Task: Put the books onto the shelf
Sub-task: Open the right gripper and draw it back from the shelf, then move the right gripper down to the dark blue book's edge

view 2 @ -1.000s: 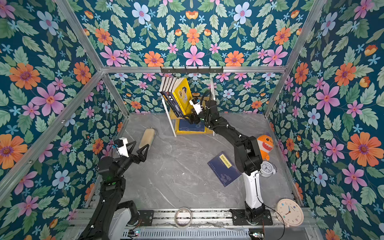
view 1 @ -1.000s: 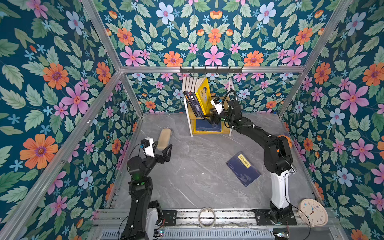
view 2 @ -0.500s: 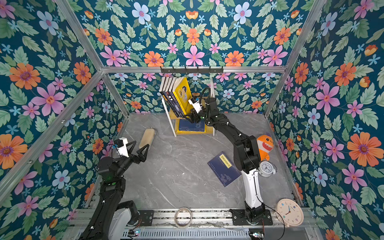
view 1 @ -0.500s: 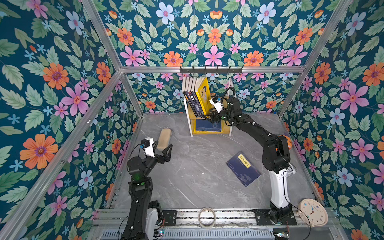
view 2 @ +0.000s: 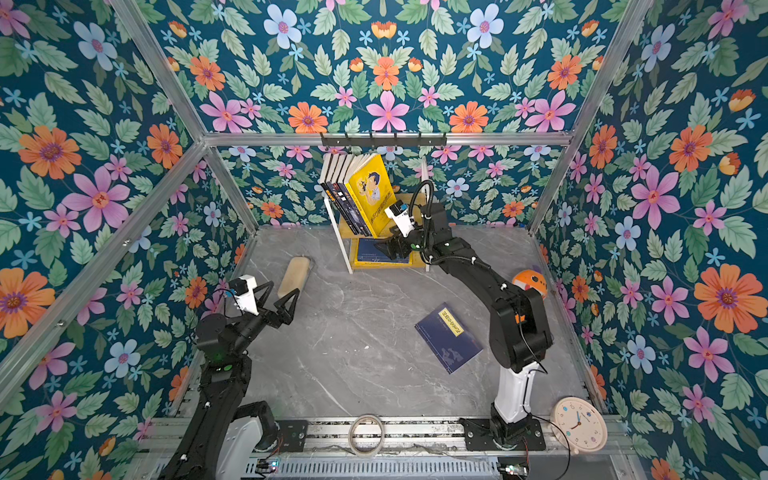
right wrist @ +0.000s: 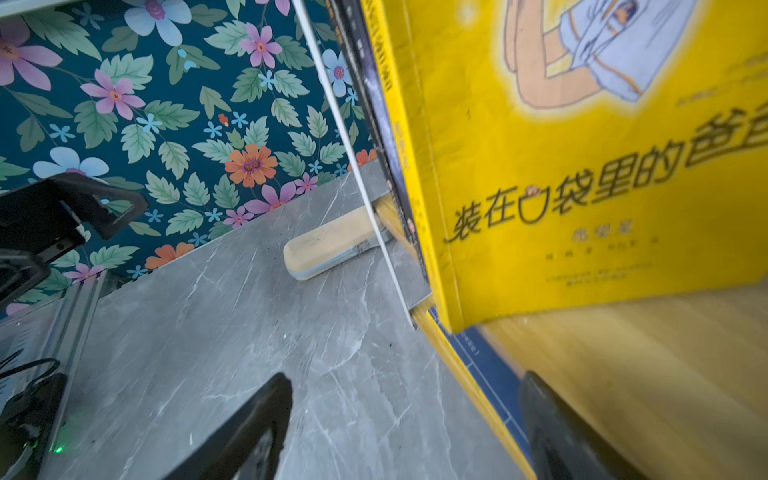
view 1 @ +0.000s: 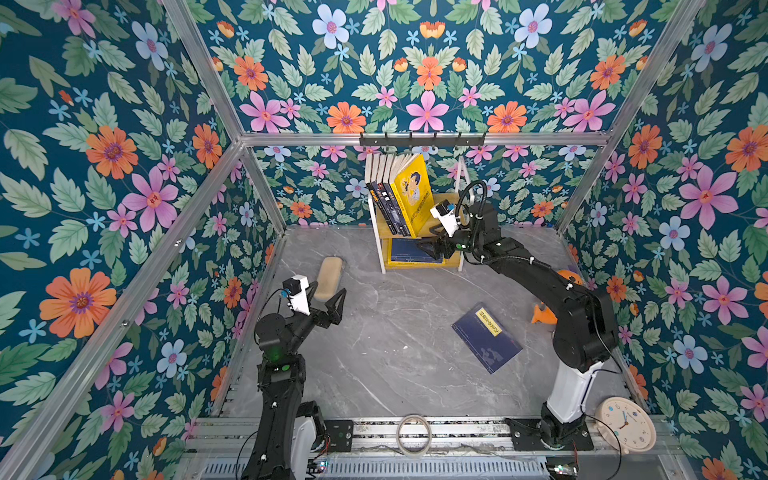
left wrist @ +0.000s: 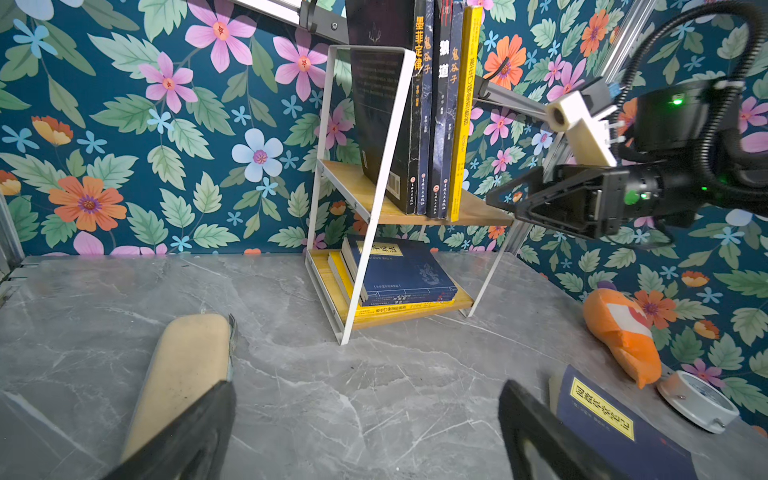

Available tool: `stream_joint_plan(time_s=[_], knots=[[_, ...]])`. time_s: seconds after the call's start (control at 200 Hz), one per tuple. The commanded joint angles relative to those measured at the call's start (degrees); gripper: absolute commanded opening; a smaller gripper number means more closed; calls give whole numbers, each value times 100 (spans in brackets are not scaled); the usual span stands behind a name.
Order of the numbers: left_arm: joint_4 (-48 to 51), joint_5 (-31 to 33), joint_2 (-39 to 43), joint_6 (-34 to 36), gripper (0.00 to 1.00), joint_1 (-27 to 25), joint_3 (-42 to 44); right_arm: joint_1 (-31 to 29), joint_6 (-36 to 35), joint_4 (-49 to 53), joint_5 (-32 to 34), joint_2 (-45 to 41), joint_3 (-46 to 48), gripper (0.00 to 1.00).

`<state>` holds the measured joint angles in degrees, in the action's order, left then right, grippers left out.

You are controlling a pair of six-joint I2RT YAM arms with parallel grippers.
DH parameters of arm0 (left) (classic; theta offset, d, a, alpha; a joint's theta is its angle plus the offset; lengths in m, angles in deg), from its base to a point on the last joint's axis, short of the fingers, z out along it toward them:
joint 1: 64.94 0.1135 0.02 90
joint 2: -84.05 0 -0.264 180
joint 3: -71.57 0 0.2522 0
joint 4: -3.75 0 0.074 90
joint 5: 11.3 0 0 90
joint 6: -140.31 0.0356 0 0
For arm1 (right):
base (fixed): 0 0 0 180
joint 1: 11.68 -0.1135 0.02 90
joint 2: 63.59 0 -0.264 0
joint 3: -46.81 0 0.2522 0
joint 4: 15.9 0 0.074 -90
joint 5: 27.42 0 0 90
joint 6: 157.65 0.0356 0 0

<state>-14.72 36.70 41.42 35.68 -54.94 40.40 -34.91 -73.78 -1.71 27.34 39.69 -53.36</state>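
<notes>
The books are thin. Four dark books (left wrist: 424,124) stand up on the top board of the shelf (left wrist: 347,183). They have white words on their spines. A bright yellow book (view 1: 411,189) with a cartoon boy on the front stands at the right end of the row. It leans on the dark ones. On the bottom board more books lie flat in a pile (left wrist: 399,270). The top one is dark blue and there are yellow ones under it. One more dark blue book (view 1: 486,338) with a yellow label lies flat on the counter, well away from the shelf.

The right pincer (view 1: 428,242) is at the front right of the shelf, just beside the yellow book. Its jaws are spread and there is nothing between them. In the right wrist view the yellow cover is very close, just past the tips.

The left pincer (view 1: 329,291) is far from the shelf. Its jaws are spread wide and hold nothing. A tan case (view 1: 328,272) lies on the counter just past its tips.
</notes>
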Motion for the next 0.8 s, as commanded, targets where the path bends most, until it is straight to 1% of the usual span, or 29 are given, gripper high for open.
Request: stream_joint_plan(time_s=[0.0, 0.045, 0.08, 0.175, 0.25, 0.34, 0.515, 0.585, 0.795], knots=[[54, -33, -26, -5, 100, -52, -32, -2, 388, -87, 417, -553, 627, 85], [35, -54, -50, -94, 100, -51, -55, -7, 617, -74, 675, -771, 939, 85], [32, -71, -84, -118, 100, -62, -73, -3, 816, -11, 873, -1118, 1153, 85], [148, -45, -142, -19, 100, -122, -113, -2, 1342, 221, 1336, -1653, 1722, 84], [252, -142, -205, -16, 100, -178, -176, -4, 1835, 449, 1698, -2044, 2116, 84], [397, -238, -300, -43, 100, -200, -287, -1, 2502, 1201, 2370, -2431, 2385, 83], [731, -260, -509, 49, 100, -339, -480, -4, 3566, 2201, 3266, -3201, 3142, 83], [761, -244, -619, 0, 100, -354, -530, -2, 4015, 2497, 3385, -3441, 3438, 83], [1110, -212, -925, -30, 100, -500, -756, 4, 4834, 3533, 3590, -3652, 3893, 84]])
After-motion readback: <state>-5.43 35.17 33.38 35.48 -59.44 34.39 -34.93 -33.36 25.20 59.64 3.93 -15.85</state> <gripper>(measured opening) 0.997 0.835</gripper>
